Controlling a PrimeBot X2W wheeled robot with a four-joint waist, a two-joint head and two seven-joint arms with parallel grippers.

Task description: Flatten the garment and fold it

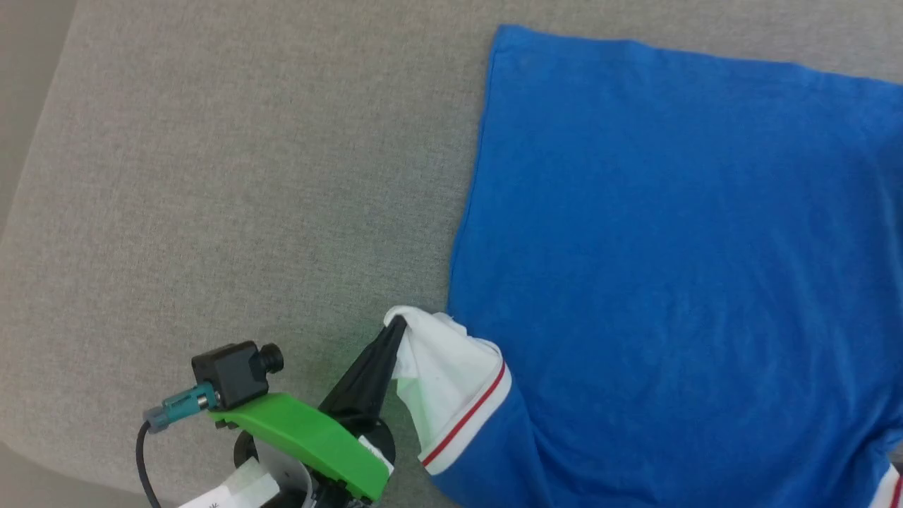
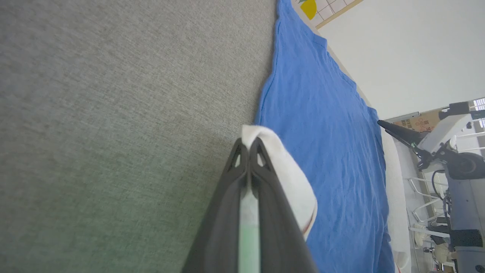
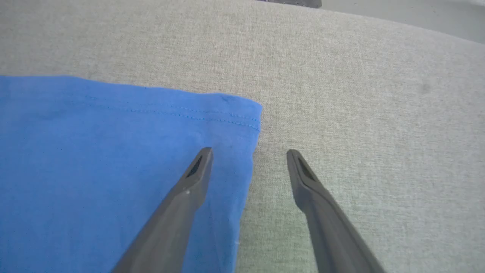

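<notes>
My left gripper (image 1: 398, 326) pinches only the sleeve (image 1: 441, 370) tip of the garment (image 1: 670, 247); a tug could slip it. My right gripper (image 3: 248, 153) gapes, empty.

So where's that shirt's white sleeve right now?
Head view, lower middle: the white sleeve is pinched by the left gripper, left of the blue shirt, over the grey surface.

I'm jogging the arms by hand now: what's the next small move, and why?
Probably ease the left gripper outward, away from the body of the garment. It is shut on the white sleeve, which is bunched against the blue side edge rather than lying flat. The right gripper is open over a hem corner.
</notes>
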